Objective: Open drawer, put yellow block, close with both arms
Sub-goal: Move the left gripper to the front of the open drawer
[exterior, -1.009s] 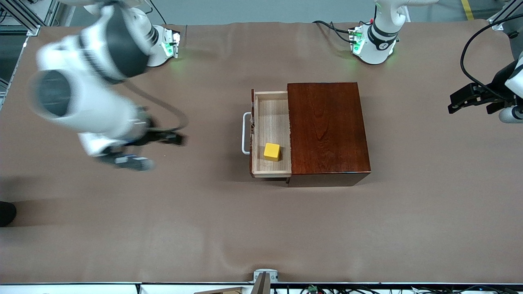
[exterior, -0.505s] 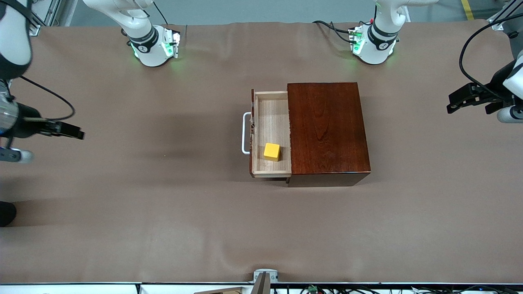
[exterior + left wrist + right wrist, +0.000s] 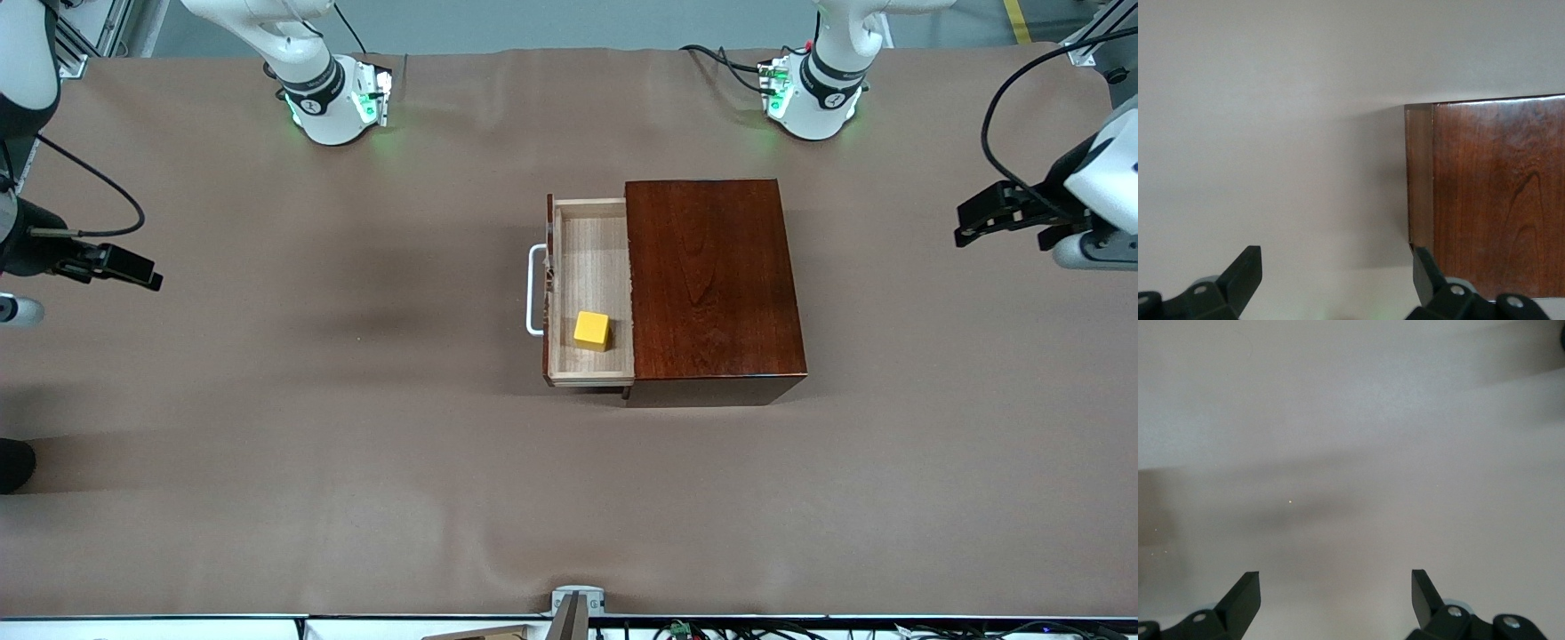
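The drawer [image 3: 591,267] stands pulled out of the dark reddish-brown wooden box [image 3: 711,280], its white bar handle [image 3: 533,289] facing the right arm's end of the table. The yellow block [image 3: 591,330] lies in the drawer, in the part nearest the front camera. My right gripper [image 3: 142,271] hangs open over bare table cover at the right arm's end, holding nothing; its wrist view shows the right gripper [image 3: 1333,593] over cover only. My left gripper [image 3: 965,224] is open over the table at the left arm's end. In its wrist view the left gripper [image 3: 1336,273] faces the box [image 3: 1491,200].
Brown cover spans the whole table [image 3: 356,489]. Both arm bases [image 3: 333,98] [image 3: 813,93] stand along the edge farthest from the front camera, with cables [image 3: 720,58] beside the left one. A metal bracket [image 3: 578,604] sits at the nearest edge.
The right arm has swung away from the drawer to its own end of the table. The left gripper has shifted slightly toward the box. Drawer and block have not moved.
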### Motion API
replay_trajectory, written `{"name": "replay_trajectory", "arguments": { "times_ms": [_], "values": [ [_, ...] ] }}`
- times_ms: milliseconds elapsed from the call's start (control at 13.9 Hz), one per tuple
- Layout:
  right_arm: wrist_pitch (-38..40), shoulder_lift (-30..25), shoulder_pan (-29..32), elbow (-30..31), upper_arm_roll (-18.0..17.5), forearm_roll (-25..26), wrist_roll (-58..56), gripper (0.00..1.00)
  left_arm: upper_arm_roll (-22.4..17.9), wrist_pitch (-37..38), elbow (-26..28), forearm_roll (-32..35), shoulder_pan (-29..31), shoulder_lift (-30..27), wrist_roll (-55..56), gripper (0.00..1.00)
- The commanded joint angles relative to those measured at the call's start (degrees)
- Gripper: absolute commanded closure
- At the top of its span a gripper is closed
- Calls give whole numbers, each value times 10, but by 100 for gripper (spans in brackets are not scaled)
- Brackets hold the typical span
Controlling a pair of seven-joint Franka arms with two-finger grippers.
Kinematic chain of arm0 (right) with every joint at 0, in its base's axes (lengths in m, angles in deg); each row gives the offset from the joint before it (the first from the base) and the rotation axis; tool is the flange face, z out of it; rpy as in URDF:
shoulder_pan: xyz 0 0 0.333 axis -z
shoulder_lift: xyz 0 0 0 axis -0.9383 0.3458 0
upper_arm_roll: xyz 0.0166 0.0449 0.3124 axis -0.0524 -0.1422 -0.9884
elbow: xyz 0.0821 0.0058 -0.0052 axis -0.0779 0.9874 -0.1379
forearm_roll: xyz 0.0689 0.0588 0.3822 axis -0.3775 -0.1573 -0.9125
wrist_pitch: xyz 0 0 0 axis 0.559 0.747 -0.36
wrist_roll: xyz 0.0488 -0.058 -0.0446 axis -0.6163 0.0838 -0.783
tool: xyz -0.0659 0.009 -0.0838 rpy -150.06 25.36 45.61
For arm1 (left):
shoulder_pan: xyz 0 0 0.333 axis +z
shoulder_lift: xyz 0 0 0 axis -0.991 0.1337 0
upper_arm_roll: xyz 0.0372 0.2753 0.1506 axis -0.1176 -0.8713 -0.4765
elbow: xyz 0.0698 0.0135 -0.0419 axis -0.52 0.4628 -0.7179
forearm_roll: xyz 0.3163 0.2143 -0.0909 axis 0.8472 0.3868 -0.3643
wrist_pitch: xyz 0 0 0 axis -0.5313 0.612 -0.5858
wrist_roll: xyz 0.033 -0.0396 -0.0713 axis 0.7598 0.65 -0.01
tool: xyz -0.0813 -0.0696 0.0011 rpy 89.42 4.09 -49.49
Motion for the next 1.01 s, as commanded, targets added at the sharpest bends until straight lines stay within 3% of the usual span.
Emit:
{"name": "replay_trajectory", "arguments": {
  "times_ms": [0, 361, 937],
  "values": [
    [8, -19, 22, 4, -11, 10, -39, 0, -1, -3, -3, -5, -11, 12, 0, 0],
    [17, -19, 31, -6, -11, 9, -38, 0, 1, -6, -3, -42, -53, 60, 137, 0],
    [17, -18, 27, -7, -12, 7, -37, 0, 13, -32, -50, -46, -232, 150, 461, 0]
  ]
}}
